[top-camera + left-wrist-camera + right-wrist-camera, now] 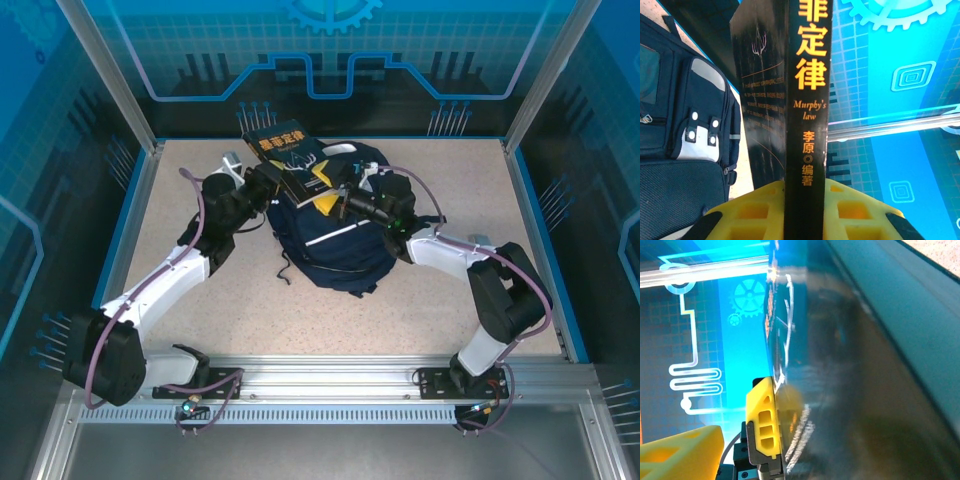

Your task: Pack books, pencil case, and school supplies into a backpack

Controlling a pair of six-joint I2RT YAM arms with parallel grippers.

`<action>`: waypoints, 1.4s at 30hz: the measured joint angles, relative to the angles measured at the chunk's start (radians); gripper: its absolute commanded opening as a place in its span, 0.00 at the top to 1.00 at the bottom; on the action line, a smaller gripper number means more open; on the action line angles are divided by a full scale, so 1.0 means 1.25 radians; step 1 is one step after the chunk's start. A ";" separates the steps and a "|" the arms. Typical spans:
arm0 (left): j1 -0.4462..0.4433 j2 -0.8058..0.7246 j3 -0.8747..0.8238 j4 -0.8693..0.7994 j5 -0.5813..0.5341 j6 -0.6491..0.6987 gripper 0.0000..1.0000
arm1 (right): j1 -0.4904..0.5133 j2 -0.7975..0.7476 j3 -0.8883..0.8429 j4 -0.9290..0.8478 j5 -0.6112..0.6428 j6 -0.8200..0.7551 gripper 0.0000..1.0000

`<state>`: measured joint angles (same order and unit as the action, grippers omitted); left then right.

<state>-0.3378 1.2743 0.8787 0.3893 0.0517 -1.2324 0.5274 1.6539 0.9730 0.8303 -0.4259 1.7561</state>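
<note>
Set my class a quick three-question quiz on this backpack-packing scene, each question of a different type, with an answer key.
1. True or false: the book lies inside the backpack.
2. Which gripper clamps the book? A: left gripper. B: right gripper. C: neither.
3. Fill in: the backpack rests on the ____.

Key
1. False: the book is held up outside the backpack.
2. A: its fingers pinch the spine, while the right gripper's fingers stand apart.
3. table

Dark book [283, 152] aslant above navy backpack [340, 255]
</note>
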 measured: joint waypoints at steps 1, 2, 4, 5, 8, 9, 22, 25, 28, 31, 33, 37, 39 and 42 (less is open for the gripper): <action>0.000 0.000 -0.001 -0.001 -0.003 0.000 0.98 | -0.001 0.000 0.000 0.001 0.002 0.001 0.21; 0.000 0.000 -0.001 -0.002 -0.004 0.000 0.98 | -0.003 0.000 0.000 0.001 0.002 0.001 0.23; 0.000 -0.002 -0.002 -0.003 -0.006 0.000 0.98 | -0.005 0.000 -0.001 0.000 0.002 0.002 0.27; 0.000 -0.005 -0.005 -0.003 -0.006 0.000 0.98 | -0.005 0.000 -0.001 -0.001 0.003 0.002 0.30; 0.000 -0.012 -0.011 -0.004 -0.008 0.000 0.98 | -0.006 -0.002 -0.001 -0.006 0.002 0.001 0.38; 0.000 -0.014 -0.012 -0.005 -0.008 0.000 0.98 | -0.006 -0.002 -0.002 -0.009 0.002 0.001 0.41; 0.000 -0.071 -0.026 -0.099 -0.012 0.013 0.65 | -0.009 -0.013 -0.001 -0.079 -0.021 -0.031 0.88; 0.000 -0.077 -0.026 -0.155 0.002 0.043 0.37 | -0.009 -0.025 0.004 -0.137 -0.025 -0.064 0.92; 0.000 -0.083 -0.017 -0.240 0.016 0.087 0.21 | -0.011 -0.047 0.014 -0.238 -0.016 -0.115 0.93; 0.000 -0.084 0.016 -0.338 0.025 0.156 0.13 | -0.019 -0.085 0.027 -0.373 0.000 -0.192 0.94; 0.000 -0.084 0.050 -0.412 0.031 0.220 0.11 | -0.026 -0.118 0.041 -0.474 0.014 -0.252 0.94; 0.000 -0.069 0.134 -0.551 0.053 0.367 0.09 | -0.054 -0.213 0.079 -0.710 0.064 -0.399 0.94; -0.001 -0.055 0.157 -0.593 0.068 0.425 0.09 | -0.073 -0.260 0.103 -0.819 0.102 -0.472 0.94; -0.009 -0.032 0.162 -0.640 0.083 0.492 0.09 | -0.104 -0.328 0.127 -0.959 0.169 -0.567 0.94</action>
<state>-0.3492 1.2343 1.0817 -0.4107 0.1551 -0.6170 0.3969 1.2434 1.1316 -0.3679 -0.2150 1.0473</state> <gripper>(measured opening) 0.913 0.177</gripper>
